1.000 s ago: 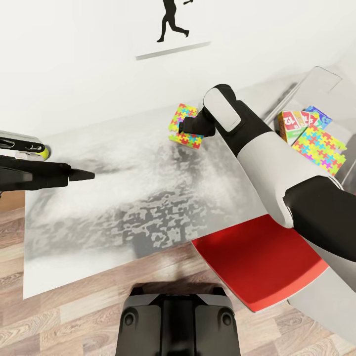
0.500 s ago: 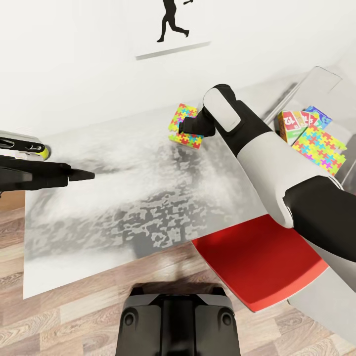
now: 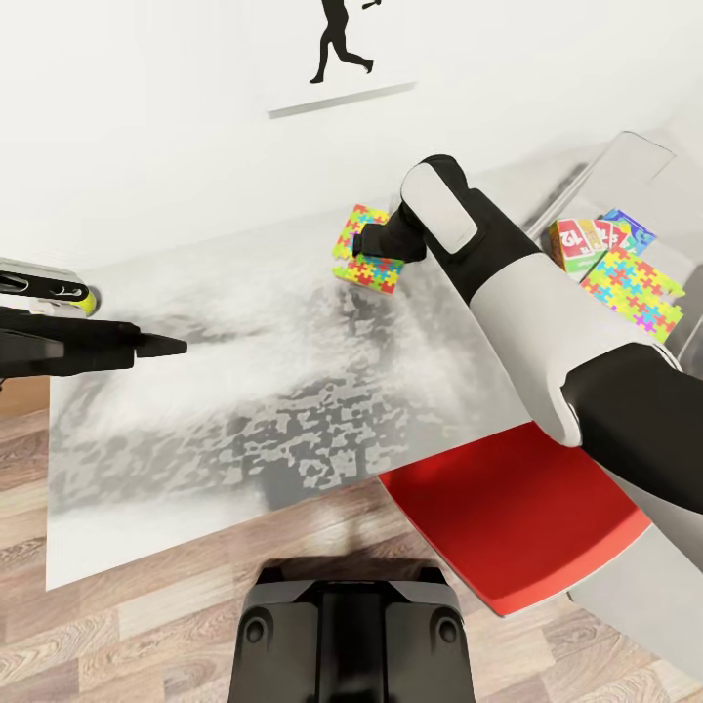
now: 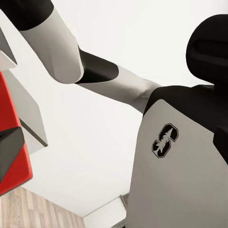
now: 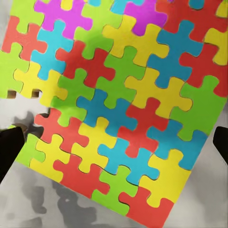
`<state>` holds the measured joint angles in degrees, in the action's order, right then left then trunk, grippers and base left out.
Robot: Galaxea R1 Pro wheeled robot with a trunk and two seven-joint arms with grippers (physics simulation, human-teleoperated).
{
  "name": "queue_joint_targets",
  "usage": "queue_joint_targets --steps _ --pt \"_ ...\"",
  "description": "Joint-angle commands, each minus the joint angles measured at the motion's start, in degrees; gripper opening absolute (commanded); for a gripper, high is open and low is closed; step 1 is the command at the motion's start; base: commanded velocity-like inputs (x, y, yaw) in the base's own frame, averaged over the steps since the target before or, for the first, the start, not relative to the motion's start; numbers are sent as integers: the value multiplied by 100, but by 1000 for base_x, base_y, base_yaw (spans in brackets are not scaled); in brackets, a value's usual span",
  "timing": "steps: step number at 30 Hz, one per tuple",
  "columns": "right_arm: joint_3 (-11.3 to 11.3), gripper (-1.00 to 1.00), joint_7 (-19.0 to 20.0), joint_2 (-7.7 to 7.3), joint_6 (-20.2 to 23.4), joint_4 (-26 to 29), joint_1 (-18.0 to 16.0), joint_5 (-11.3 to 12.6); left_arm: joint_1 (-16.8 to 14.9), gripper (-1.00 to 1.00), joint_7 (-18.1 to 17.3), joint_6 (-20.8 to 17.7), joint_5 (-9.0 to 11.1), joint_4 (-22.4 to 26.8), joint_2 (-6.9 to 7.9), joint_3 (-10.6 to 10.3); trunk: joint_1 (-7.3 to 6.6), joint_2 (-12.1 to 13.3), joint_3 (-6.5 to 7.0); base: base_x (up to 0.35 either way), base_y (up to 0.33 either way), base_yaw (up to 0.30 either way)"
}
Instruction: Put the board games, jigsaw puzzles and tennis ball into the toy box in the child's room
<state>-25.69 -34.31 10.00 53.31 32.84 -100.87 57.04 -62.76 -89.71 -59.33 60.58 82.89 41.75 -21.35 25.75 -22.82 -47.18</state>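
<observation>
From the head view, the right arm reaches across the pale table and its right gripper sits over a jigsaw puzzle lying near the far wall; whether its fingers touch the puzzle cannot be told from here. Further right, the toy box already holds a second jigsaw puzzle and at least one board game leaning inside. The left gripper hangs over the table's left side, well apart from the toys, with its fingers wide apart and holding nothing, and a yellow-green tennis ball peeks out near the left edge. The left wrist view looks back at the robot's own trunk and arm. In the right wrist view the puzzle fills the space between two dark fingertips set wide apart, one at each side of it. The step in hand appears to be grasping this puzzle; next the fingers should close on its edges, lift, and carry it to the toy box.
</observation>
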Motion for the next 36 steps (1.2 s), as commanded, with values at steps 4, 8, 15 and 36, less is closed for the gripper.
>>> queue_joint_targets --steps 4,8,15,36 --pt "-14 100 -88 0 -3 90 -13 49 -8 100 -29 -61 6 0 8 -18 4 -9 -7 0 0 0" --pt "-15 100 -161 0 6 127 -28 34 -8 100 -29 -61 6 0 8 -18 4 -9 -7 0 0 0" --pt "-9 100 -270 0 16 138 -45 -486 -8 100 -29 -61 6 0 9 -18 4 -9 -7 0 0 0" --pt "-14 100 -252 0 -312 61 -39 -863 -8 100 -29 -58 -3 -1 8 -13 4 -9 -7 0 0 0"
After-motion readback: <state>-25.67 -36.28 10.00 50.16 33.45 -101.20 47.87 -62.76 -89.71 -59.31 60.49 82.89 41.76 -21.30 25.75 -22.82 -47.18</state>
